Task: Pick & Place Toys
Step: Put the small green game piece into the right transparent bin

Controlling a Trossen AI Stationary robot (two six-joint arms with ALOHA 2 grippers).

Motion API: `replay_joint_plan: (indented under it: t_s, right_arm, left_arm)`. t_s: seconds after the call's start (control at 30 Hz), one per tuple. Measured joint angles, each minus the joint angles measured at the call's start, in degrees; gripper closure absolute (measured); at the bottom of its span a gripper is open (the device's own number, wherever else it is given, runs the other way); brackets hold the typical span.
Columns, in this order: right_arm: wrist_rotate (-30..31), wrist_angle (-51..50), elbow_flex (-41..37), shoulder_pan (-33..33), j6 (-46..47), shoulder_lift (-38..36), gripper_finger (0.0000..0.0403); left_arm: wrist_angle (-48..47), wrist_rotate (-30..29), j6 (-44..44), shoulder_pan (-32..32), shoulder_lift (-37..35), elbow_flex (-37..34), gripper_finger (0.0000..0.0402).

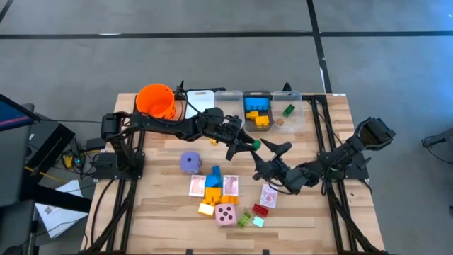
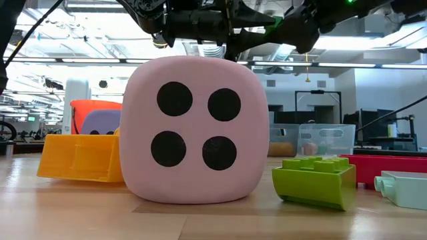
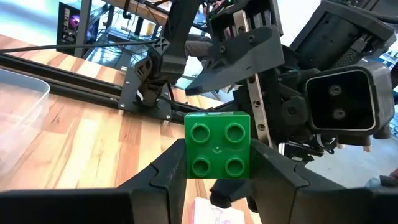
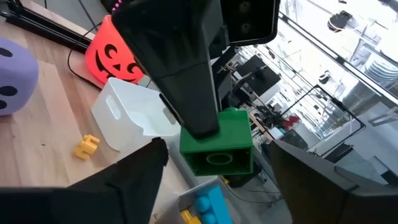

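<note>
From above, my left gripper [image 1: 249, 144] grasps a green brick [image 1: 255, 144] over the middle of the wooden desk [image 1: 156, 212], my right gripper [image 1: 272, 157] just beside it.

At desk level, a pink dotted die [image 2: 197, 130] sits beside a lime brick [image 2: 315, 180].

My left wrist shows my jaws clenched on the green brick [image 3: 217, 145].

My right wrist shows my right jaws spread either side of that brick [image 4: 217, 149], not touching; orange bucket [image 4: 112, 56] behind.

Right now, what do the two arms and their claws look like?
Both arms are matte black with jointed segments and black cables along them. The left claw and right claw each have two dark, angular, wedge-shaped fingers. A black box with two round lenses sits on the right wrist.
</note>
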Motion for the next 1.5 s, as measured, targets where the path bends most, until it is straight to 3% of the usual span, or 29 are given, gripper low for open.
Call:
replay_joint_plan:
  t_s: [0.4, 0.63, 0.97, 1.17, 1.5]
  right_arm:
    - [-0.6, -0.3, -0.1, -0.1, -0.6, 0.0, 0.0279]
    - [-0.1, -0.2, -0.1, -0.1, -0.4, 0.1, 0.0282]
    - [4.8, 0.1, 0.0, -0.1, 2.2, 0.0, 0.028]
    - [12.6, 0.1, 0.0, -1.5, 6.1, 0.0, 0.028]
    - [10.4, -0.1, -4.3, -6.0, 14.8, -2.8, 0.028]
  left_arm:
    - [-0.4, 0.0, -1.1, 0.1, 0.0, 0.0, 0.0272]
    - [-0.2, -0.1, -0.6, 0.2, 0.0, 0.0, 0.0261]
    - [-0.4, 0.3, 0.5, 3.3, 0.0, 0.0, 0.0168]
    - [-6.9, 0.4, 0.9, 6.5, -3.0, 0.0, 0.0145]
    - [-21.2, 0.5, 3.6, 7.5, -11.2, 0.0, 0.0144]
